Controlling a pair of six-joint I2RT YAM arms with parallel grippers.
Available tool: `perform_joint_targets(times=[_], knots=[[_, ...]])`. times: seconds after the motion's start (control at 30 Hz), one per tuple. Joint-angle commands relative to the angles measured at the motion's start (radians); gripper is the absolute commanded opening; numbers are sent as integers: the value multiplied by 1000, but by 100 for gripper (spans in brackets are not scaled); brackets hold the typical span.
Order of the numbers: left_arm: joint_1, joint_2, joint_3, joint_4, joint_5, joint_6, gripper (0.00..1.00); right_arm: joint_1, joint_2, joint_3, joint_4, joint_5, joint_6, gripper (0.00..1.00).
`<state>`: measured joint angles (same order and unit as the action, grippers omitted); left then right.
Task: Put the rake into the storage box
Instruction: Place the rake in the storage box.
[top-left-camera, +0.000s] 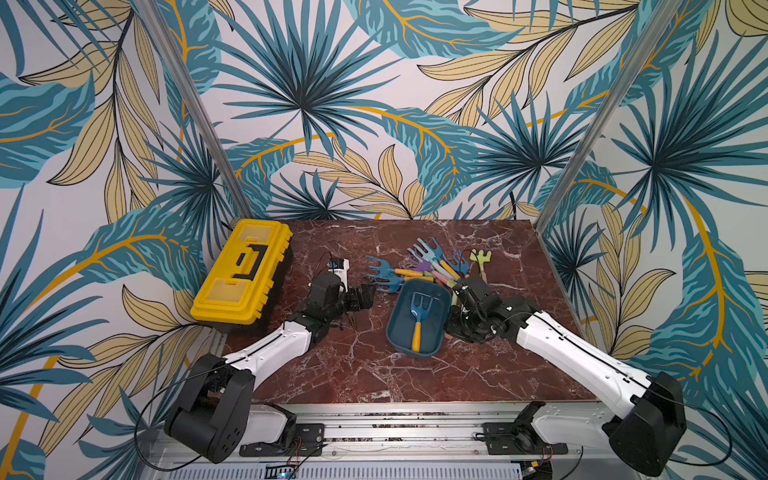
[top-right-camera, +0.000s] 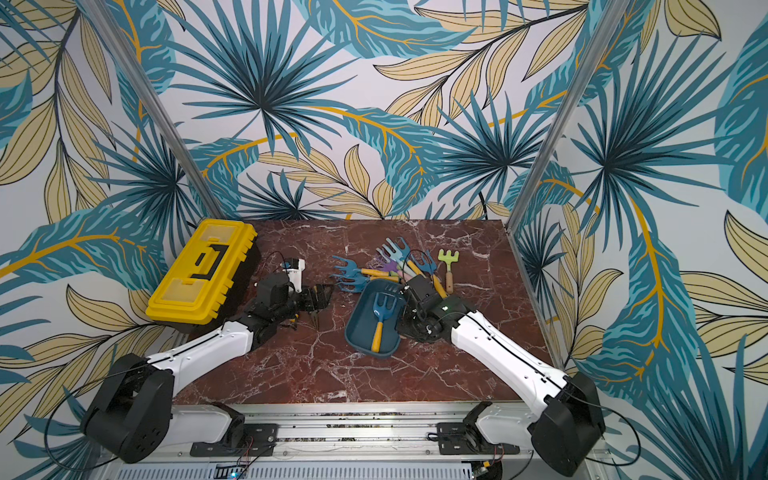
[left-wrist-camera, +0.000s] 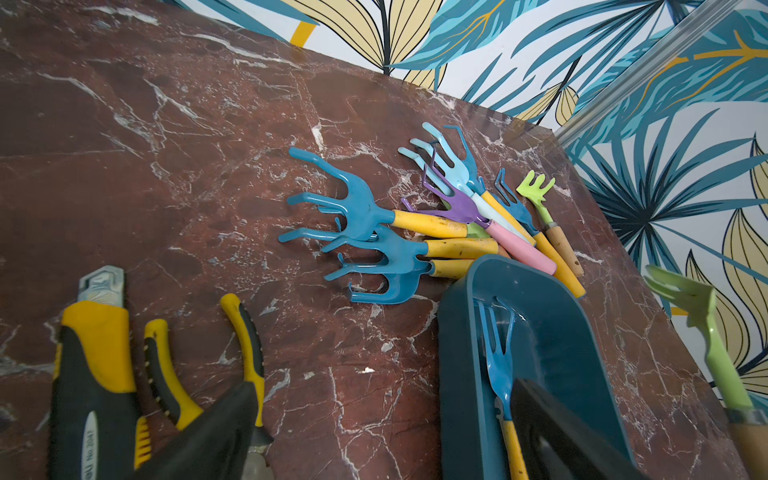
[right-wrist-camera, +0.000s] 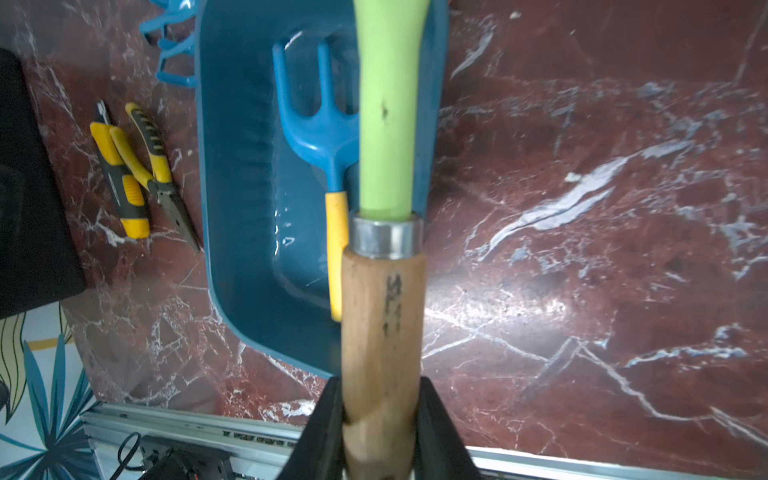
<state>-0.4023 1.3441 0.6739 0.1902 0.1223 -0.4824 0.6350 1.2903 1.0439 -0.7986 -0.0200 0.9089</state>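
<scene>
- I am pinching the green rake (right-wrist-camera: 386, 104) by its wooden handle with the right gripper (right-wrist-camera: 380, 411); the jaws are pressed in on the wood from both sides. I judge the low grip is meant to let the tines go in first.
- The green rake is hanging clear of the table (top-left-camera: 353, 374), lined up with the long side of the storage box (top-left-camera: 399, 322). It is at the rim nearest the right arm, but I cannot tell whether it is over the inside or just outside.
- A blue rake (top-left-camera: 419, 309) is already lying flat in the box with its tines at the far end. I am matching that direction so the two should lie side by side.
- The left gripper (top-left-camera: 370, 296) is hovering spread wide and holding nothing, just beside the box on the opposite side. To my eye it is waiting clear of the drop.
- The pile of rakes (top-left-camera: 432, 266) is lying just behind the box, some handles touching its far rim.
- The pliers (right-wrist-camera: 153, 166), the utility knife (right-wrist-camera: 120, 183) and the yellow toolbox (top-left-camera: 243, 270) are sitting apart to the left, out of my path.
</scene>
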Motion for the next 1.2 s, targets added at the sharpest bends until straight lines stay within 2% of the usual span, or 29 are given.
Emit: perform_joint_targets(times=[0.0,0.3,0.53,0.73,0.87,1.0,1.07,1.17], knots=[[-1,-11,-25,20,-6,2,100,47,61,38,-6,-17,52,18],[0,-36,-26,6,-9,4,100,150,219,115,7,-12,122,18],[-1,-73,-33,-1,-15,5,100,158,273,122,7,40,193,18],[-1,-101,-40,-4,-20,7,100,158,341,134,12,69,201,19],[0,-112,-44,-3,-25,7,100,158,388,150,11,63,198,30],[0,-123,-45,-7,-23,8,100,158,354,150,-19,113,188,49],[0,-125,-45,-8,-23,10,100,158,323,138,-29,144,188,53],[0,-125,-46,-7,-20,10,100,158,280,131,-35,176,168,54]])
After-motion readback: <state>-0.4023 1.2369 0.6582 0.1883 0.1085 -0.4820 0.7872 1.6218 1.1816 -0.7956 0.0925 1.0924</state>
